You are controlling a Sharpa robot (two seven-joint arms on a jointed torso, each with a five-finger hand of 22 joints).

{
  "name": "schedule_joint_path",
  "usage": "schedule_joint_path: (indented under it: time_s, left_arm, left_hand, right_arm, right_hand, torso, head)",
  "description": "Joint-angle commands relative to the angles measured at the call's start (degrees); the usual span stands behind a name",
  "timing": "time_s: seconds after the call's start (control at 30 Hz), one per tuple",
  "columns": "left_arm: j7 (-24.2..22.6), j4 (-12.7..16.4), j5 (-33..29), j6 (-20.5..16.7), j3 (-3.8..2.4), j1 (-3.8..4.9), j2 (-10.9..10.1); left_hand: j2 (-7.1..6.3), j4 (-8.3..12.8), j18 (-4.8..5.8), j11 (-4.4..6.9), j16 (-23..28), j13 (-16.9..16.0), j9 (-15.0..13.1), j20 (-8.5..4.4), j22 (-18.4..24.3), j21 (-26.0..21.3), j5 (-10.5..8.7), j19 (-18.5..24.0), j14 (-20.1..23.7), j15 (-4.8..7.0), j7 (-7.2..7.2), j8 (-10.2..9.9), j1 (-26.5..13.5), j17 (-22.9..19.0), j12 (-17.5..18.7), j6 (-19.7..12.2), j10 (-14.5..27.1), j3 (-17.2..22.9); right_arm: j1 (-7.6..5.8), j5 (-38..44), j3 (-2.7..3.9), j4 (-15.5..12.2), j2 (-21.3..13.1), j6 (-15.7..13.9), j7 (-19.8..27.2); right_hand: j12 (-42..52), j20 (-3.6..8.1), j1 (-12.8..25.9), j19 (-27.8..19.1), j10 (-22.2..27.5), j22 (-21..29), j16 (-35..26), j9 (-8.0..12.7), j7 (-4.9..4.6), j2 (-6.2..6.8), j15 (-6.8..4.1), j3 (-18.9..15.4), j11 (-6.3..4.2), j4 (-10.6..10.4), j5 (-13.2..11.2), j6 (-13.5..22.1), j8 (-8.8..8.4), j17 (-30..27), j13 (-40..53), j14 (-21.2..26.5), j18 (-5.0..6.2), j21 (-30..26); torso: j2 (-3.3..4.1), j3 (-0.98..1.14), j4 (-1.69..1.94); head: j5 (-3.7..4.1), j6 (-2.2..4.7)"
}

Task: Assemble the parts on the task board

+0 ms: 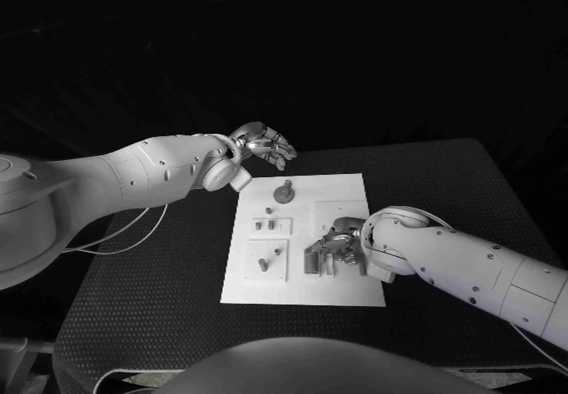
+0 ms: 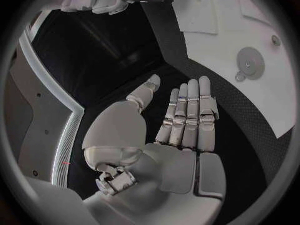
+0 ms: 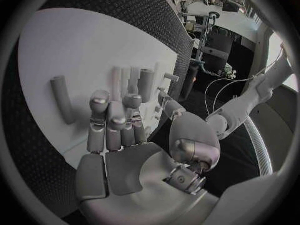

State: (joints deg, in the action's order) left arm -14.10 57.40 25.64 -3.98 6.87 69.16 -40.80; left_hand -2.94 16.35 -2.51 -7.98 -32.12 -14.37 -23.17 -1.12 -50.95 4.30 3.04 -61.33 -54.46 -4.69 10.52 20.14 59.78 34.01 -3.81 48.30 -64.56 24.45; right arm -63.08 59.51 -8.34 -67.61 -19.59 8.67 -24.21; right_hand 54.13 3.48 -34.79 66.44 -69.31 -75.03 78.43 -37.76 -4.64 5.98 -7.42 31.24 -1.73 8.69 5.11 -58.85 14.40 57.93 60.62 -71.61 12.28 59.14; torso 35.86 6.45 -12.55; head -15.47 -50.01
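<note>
Left hand point(image 1: 267, 146) spread off-board, right hand point(image 1: 335, 244) spread over upright parts point(image 1: 313, 262)

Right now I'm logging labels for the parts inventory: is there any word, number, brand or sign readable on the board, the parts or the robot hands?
None: the task board is plain white, and its parts carry no marks that can be read.
Neither the left robot hand nor the right robot hand shows legible writing.

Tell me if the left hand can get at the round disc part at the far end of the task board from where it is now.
Probably yes. The left hand is open, holding nothing, just beyond the task board near the disc part, with nothing between them; the right hand works further down.
</note>
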Motion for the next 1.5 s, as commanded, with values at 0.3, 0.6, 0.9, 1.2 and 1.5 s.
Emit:
schedule_joint_path:
  time_s: [0.3,0.6,0.9,1.2,1.5]
  left_arm:
    - [-0.21,0.09,-0.14,0.76,-0.02,0.04,-0.04]
    - [-0.32,0.14,-0.08,0.71,-0.02,0.04,-0.15]
    - [-0.72,0.29,-0.08,0.53,-0.02,0.04,-0.43]
    - [-0.83,0.59,-0.06,0.18,-0.01,0.04,-0.80]
    - [-0.82,0.50,-0.04,0.21,0.00,0.03,-0.86]
  left_hand:
    - [0.02,-0.12,-1.18,0.04,0.38,0.10,0.08,0.24,0.10,-0.19,-0.11,0.30,-0.19,-0.14,-0.06,0.06,-0.42,0.11,-0.20,-0.39,0.23,0.27]
    - [0.04,-0.10,-1.19,0.04,0.41,0.11,0.09,0.23,0.10,-0.18,-0.11,0.30,-0.19,-0.14,-0.06,0.07,-0.40,0.15,-0.20,-0.40,0.24,0.30]
    - [0.06,-0.07,-1.20,0.05,0.42,0.11,0.08,0.23,0.09,-0.17,-0.11,0.30,-0.20,-0.13,-0.07,0.08,-0.36,0.18,-0.22,-0.38,0.23,0.34]
    - [0.01,-0.03,-1.21,0.06,0.43,0.11,0.08,0.23,0.09,-0.16,-0.11,0.30,-0.22,-0.12,-0.08,0.11,-0.33,0.22,-0.23,-0.36,0.20,0.36]
    - [0.00,-0.03,-1.21,0.06,0.44,0.11,0.07,0.23,0.08,-0.15,-0.11,0.28,-0.24,-0.12,-0.09,0.13,-0.32,0.26,-0.25,-0.33,0.18,0.37]
  right_arm:
    - [0.21,0.60,-0.10,-0.18,-0.35,-0.18,-0.17]
    - [0.12,2.24,-0.02,-3.42,-3.05,-3.11,0.35]
    - [-1.70,4.36,2.62,-7.99,-8.14,-6.55,0.84]
    - [-3.66,5.20,4.23,-12.47,-16.30,-6.53,0.64]
    - [-3.71,9.20,4.31,-13.23,-19.01,6.62,-3.49]
  right_hand:
    - [0.40,0.40,0.55,-0.16,0.59,-0.66,-0.49,-0.06,-0.10,1.30,-0.31,0.51,0.02,-1.24,-0.24,0.42,-0.29,-0.18,-0.12,0.25,2.72,-0.47]
    - [0.58,0.52,-0.27,-0.02,0.50,-0.74,-0.32,-0.24,-0.04,0.95,-0.35,0.99,-0.04,-0.98,-0.26,0.24,-0.18,0.20,-0.10,-0.05,2.72,-0.33]
    - [0.82,0.65,-1.46,0.44,0.09,-0.76,-0.25,-0.24,-0.30,-0.39,-0.17,0.75,0.19,0.35,-0.33,1.26,-0.75,0.47,-0.25,-0.67,2.72,-0.08]
    - [0.90,0.51,-4.99,0.59,-0.09,-0.68,-0.73,0.01,-0.83,-1.01,0.42,0.63,0.71,3.92,-0.29,2.22,-1.34,0.02,-0.63,-0.83,2.72,-0.16]
    - [0.44,-0.35,-8.45,0.03,-0.38,-0.68,-1.42,-0.65,-0.28,-2.45,0.18,-0.17,0.25,7.32,-0.25,-0.07,-0.09,-0.52,-1.51,-0.50,2.72,-0.47]
  torso:
    - [0.00,0.03,0.01]
    - [-0.02,0.00,-0.07]
    - [-0.04,0.09,-0.07]
    - [-0.04,0.10,-0.22]
    - [-0.06,0.27,-0.10]
  head:
    - [-0.02,0.01]
    - [-0.03,0.01]
    - [0.10,0.01]
    - [0.43,0.01]
    - [1.21,0.01]
